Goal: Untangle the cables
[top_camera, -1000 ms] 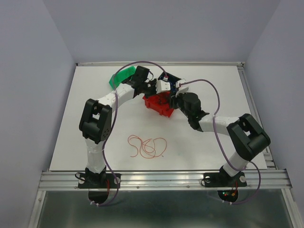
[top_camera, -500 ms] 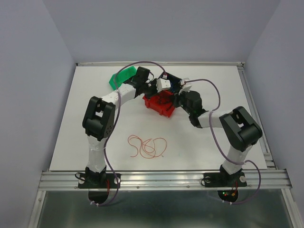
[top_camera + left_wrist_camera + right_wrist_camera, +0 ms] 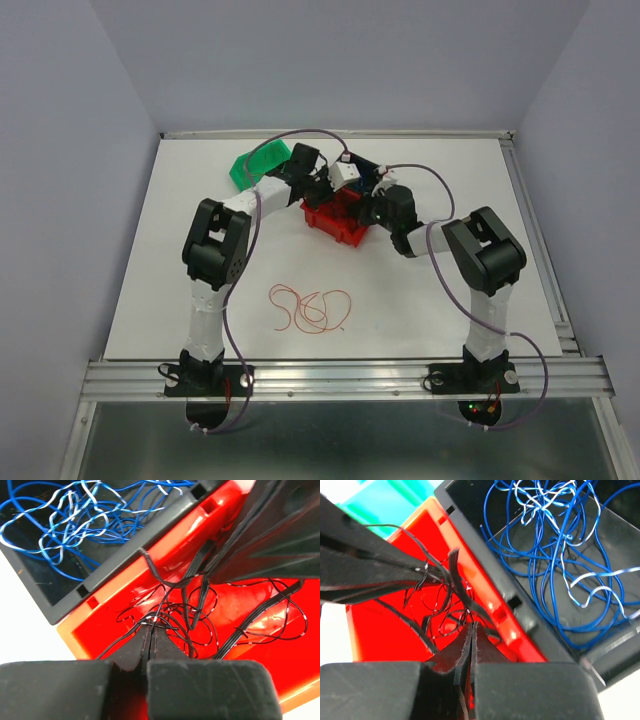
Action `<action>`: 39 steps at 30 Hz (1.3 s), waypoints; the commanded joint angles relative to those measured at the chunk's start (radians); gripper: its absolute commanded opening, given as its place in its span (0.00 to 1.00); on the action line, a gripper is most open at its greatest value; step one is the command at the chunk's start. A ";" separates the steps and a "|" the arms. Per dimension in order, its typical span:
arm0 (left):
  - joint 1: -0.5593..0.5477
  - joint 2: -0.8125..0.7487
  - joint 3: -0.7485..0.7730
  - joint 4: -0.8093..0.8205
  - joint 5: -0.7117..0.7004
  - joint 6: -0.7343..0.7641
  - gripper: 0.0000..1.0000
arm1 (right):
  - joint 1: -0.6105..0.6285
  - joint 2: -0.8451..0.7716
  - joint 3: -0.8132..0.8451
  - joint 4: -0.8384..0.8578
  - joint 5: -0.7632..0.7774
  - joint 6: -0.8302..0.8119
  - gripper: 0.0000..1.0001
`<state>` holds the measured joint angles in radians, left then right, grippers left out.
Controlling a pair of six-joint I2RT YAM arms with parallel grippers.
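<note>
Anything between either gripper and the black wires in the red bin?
Nothing visible. The left gripper and right gripper both have jaws shut on the black wires, inside the red bin. Each sits close across the tangle from the other.

Left arm point(image 3: 207, 315) and right arm point(image 3: 487, 322) share white links, black joints, purple cables point(image 3: 300, 132)
</note>
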<state>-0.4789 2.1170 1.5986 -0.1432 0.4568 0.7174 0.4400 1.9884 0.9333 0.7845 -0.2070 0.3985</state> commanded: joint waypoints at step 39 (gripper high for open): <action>-0.079 -0.794 -0.640 -0.237 0.058 0.215 0.80 | 0.068 -0.405 0.026 -0.240 0.087 -0.026 0.96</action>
<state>-0.5331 1.4326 1.0431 -0.3309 0.4660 0.8368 0.4992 1.6394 1.0183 0.5346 -0.0944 0.3790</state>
